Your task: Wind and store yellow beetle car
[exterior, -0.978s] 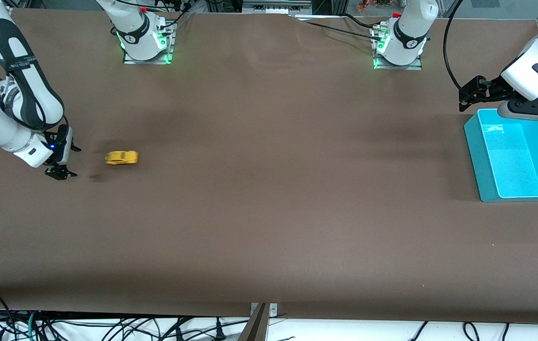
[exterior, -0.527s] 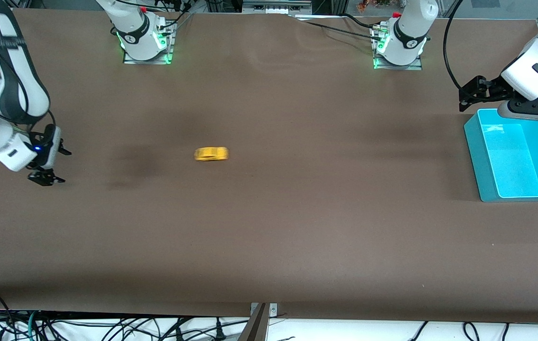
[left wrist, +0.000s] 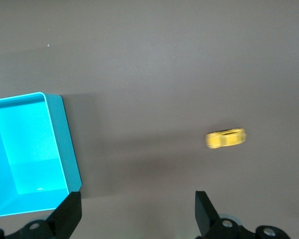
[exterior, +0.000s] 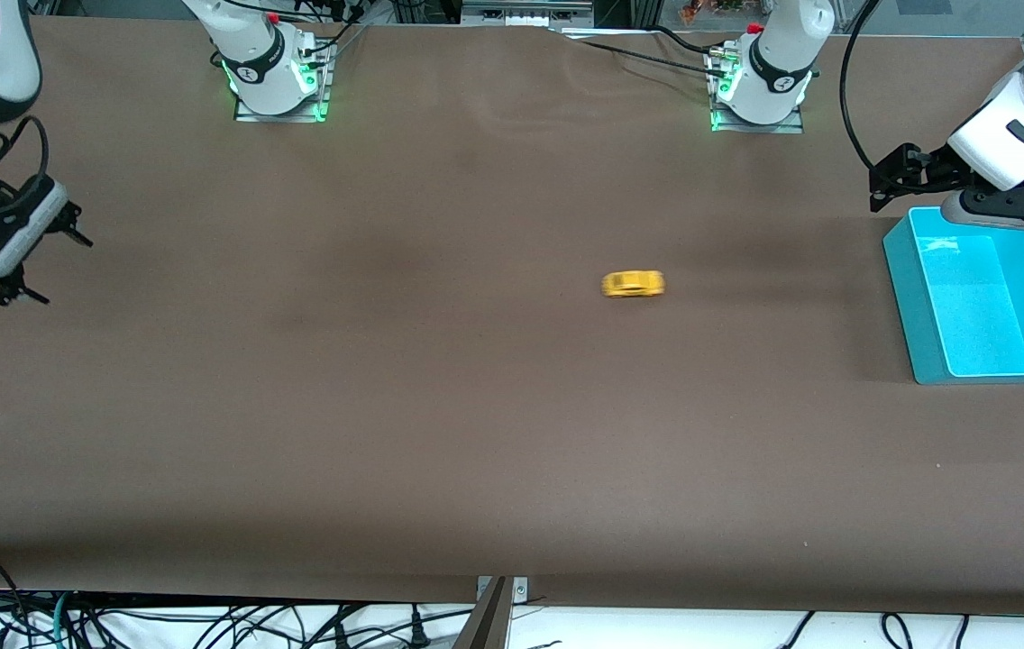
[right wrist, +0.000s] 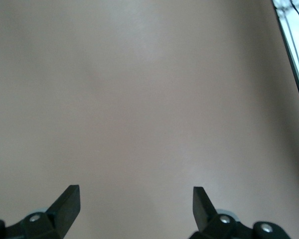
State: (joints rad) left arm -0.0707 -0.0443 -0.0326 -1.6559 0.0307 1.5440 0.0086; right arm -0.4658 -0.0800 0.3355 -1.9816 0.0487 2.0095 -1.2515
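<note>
The yellow beetle car [exterior: 633, 285] sits on its wheels on the brown table, blurred by motion, between the table's middle and the blue bin [exterior: 900, 297]. No gripper touches it. My left gripper [exterior: 882, 185] hangs open and empty above the table beside the bin's corner nearest its arm's base. In the left wrist view the car [left wrist: 225, 139] and the bin [left wrist: 65, 144] lie ahead of the open left gripper [left wrist: 138, 201]. My right gripper [exterior: 68, 272] is open and empty, raised at the right arm's end of the table. The right wrist view shows bare table past the right gripper [right wrist: 134, 193] and, at the upper right, the table's edge with cables beyond it.
The blue bin holds nothing that I can see. Both arm bases [exterior: 276, 77] [exterior: 757, 90] stand along the table's edge farthest from the front camera. Cables [exterior: 205, 626] hang below the table's near edge.
The car has rolled across the table from beside the right gripper toward the bin. The right gripper has risen and drawn back toward its end of the table. The left arm has barely shifted.
</note>
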